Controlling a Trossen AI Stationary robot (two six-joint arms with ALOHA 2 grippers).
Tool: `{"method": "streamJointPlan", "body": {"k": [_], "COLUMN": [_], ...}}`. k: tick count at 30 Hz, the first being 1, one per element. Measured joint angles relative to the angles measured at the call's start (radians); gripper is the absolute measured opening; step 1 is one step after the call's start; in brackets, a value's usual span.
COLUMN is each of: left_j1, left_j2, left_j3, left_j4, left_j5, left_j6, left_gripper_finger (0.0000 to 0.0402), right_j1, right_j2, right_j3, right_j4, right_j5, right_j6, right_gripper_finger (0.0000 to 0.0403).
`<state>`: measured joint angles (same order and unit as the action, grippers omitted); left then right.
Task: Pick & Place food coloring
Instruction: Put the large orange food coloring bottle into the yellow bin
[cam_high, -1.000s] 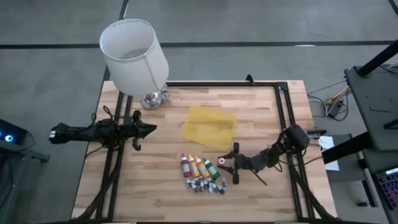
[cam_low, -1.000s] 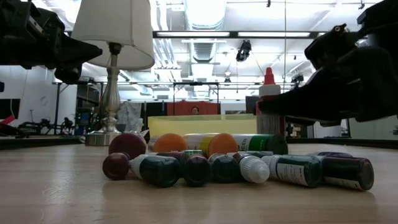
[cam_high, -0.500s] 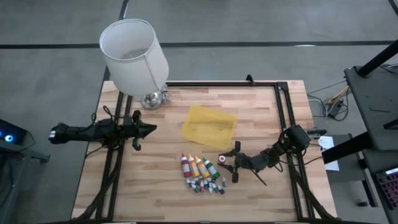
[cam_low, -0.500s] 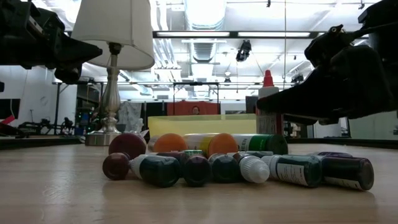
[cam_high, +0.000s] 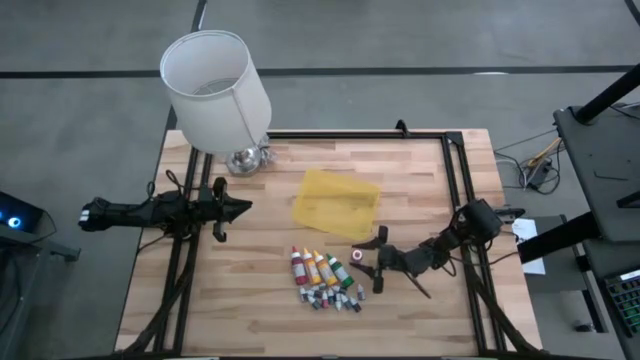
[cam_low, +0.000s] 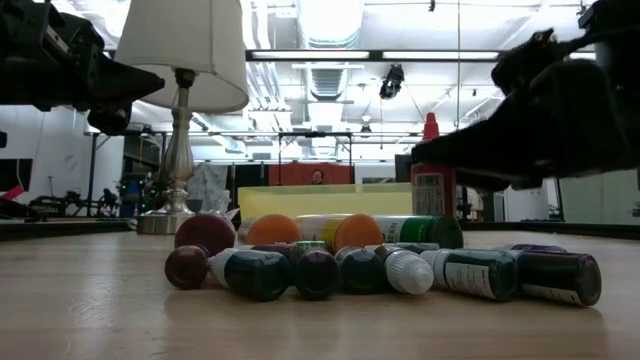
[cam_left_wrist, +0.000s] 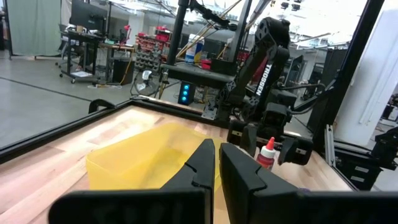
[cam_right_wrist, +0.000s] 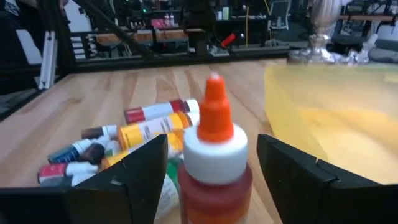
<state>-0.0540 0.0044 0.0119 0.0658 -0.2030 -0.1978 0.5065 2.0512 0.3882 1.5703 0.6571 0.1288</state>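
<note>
**Red-capped bottle stands free beside the tray**

Nearest us, the loose food coloring (cam_high: 323, 280) lies heaped on the counter (cam_high: 250, 300). Just behind, our right gripper (cam_high: 367, 259) flanks an upright red-capped bottle (cam_right_wrist: 214, 155), jaws now wider than a second ago, apparently releasing it beside the yellow tray (cam_high: 335, 203). Farther off, our left gripper (cam_high: 240, 207) waits, jaws closed.

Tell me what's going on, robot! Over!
Right gripper open around the upright red bottle, not gripping. Left gripper shut, waiting at the table's left side. Other bottles piled beside it, yellow tray close behind. Nothing blocking.
</note>
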Motion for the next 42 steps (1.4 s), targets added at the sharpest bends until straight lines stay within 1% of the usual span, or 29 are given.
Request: {"method": "streamJointPlan", "body": {"k": [3,10,24,29,37,42], "left_j1": [0.0,0.0,0.0,0.0,0.0,0.0], "left_j2": [0.0,0.0,0.0,0.0,0.0,0.0], "left_j3": [0.0,0.0,0.0,0.0,0.0,0.0], "left_j4": [0.0,0.0,0.0,0.0,0.0,0.0], "left_j5": [0.0,0.0,0.0,0.0,0.0,0.0], "left_j6": [0.0,0.0,0.0,0.0,0.0,0.0], "left_gripper_finger": [0.0,0.0,0.0,0.0,0.0,0.0], "right_j1": [0.0,0.001,0.001,0.001,0.002,0.002], "right_j2": [-0.021,-0.032,-0.042,-0.042,-0.049,-0.107], "right_j3": [-0.001,-0.003,-0.003,-0.003,-0.003,-0.003], "right_j4": [0.0,-0.001,-0.001,-0.002,-0.004,-0.019], "right_j5": [0.0,0.0,0.0,0.0,-0.001,-0.001], "right_j6": [-0.032,-0.009,-0.005,-0.005,-0.008,-0.049], "right_gripper_finger": [0.0246,0.0243,0.02,0.0176,0.0115,0.0109]}}
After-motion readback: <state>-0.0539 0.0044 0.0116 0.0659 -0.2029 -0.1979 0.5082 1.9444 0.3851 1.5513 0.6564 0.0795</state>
